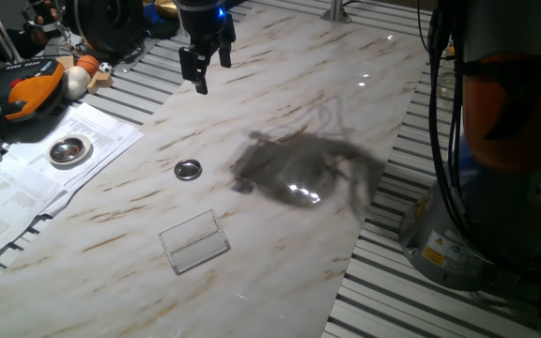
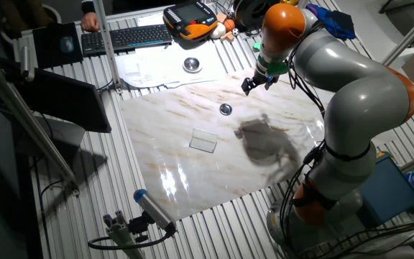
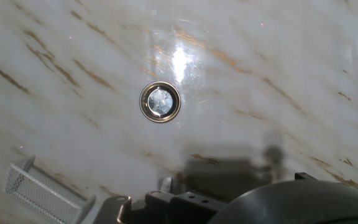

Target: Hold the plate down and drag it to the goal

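Observation:
The plate (image 1: 188, 170) is a small shiny silver disc lying flat on the marble board, seen also in the other fixed view (image 2: 226, 109) and near the middle of the hand view (image 3: 160, 102). The goal (image 1: 195, 241), a pale mesh rectangle with one upturned edge, lies nearer the front edge of the board (image 2: 203, 141) and shows at the lower left of the hand view (image 3: 42, 190). My gripper (image 1: 212, 75) hangs high above the board, roughly over the plate (image 2: 252, 85). Its fingers stand apart with nothing between them.
A larger metal dish (image 1: 69, 148) rests on printed paper sheets (image 1: 26, 183) left of the board. An orange pendant (image 1: 26, 89), balls and a keyboard (image 2: 124, 37) crowd the far left. The arm's base (image 1: 458, 235) stands to the right, and its shadow darkens the board (image 1: 299, 169).

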